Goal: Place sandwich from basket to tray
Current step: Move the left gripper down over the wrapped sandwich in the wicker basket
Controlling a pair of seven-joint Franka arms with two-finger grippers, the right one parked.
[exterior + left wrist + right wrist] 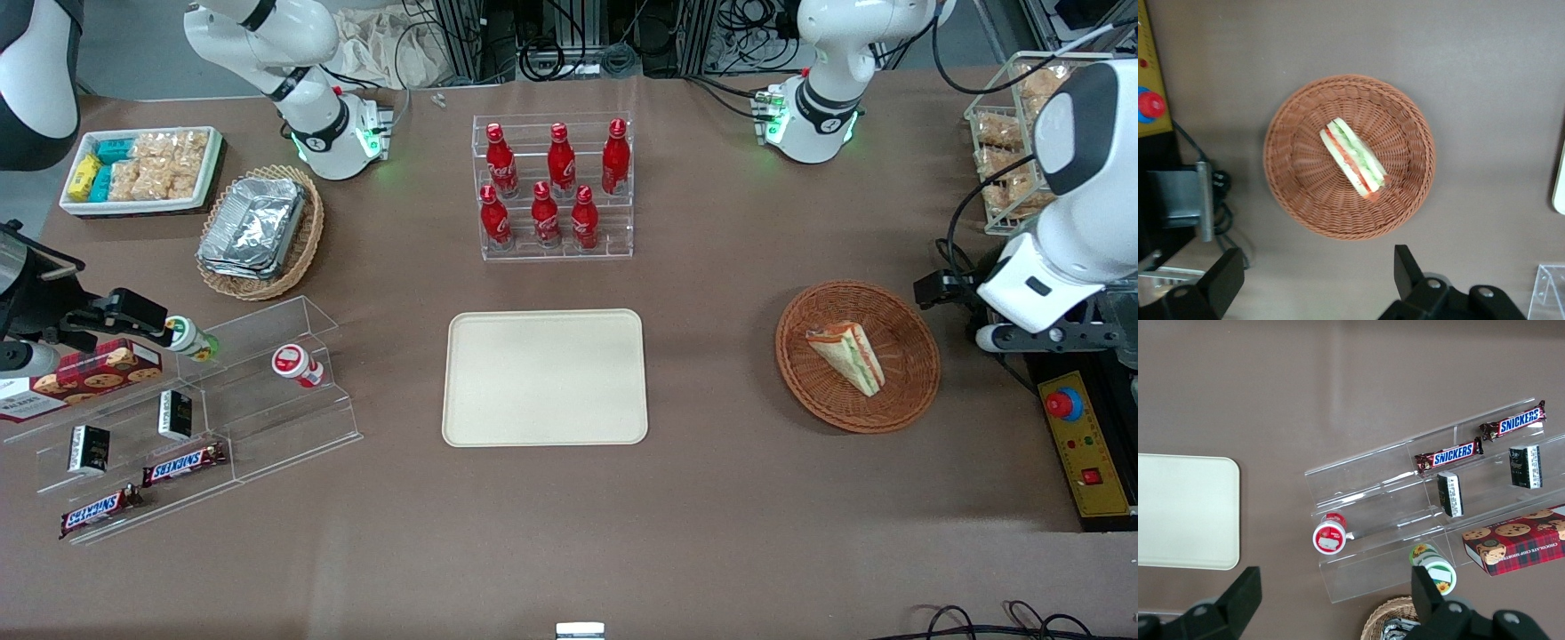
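Note:
The sandwich [846,356] [1355,160], a white-bread wedge with green and orange-red filling, lies in the round reddish-brown wicker basket [800,373] [1281,173]. My left gripper [944,289] [1315,273] hovers above the table just outside the basket's rim, toward the working arm's end. It is open, with only bare table between its black fingers [1405,267]. The cream tray [544,378] [1185,510] lies flat and bare at mid table, beside the basket toward the parked arm's end.
A rack of red bottles [556,191] stands farther from the front camera than the tray. A yellow emergency-stop box [1085,444] and a wire snack rack [1005,133] sit at the working arm's end. A tan basket of foil containers [258,231] and an acrylic shelf [267,391] are at the parked arm's end.

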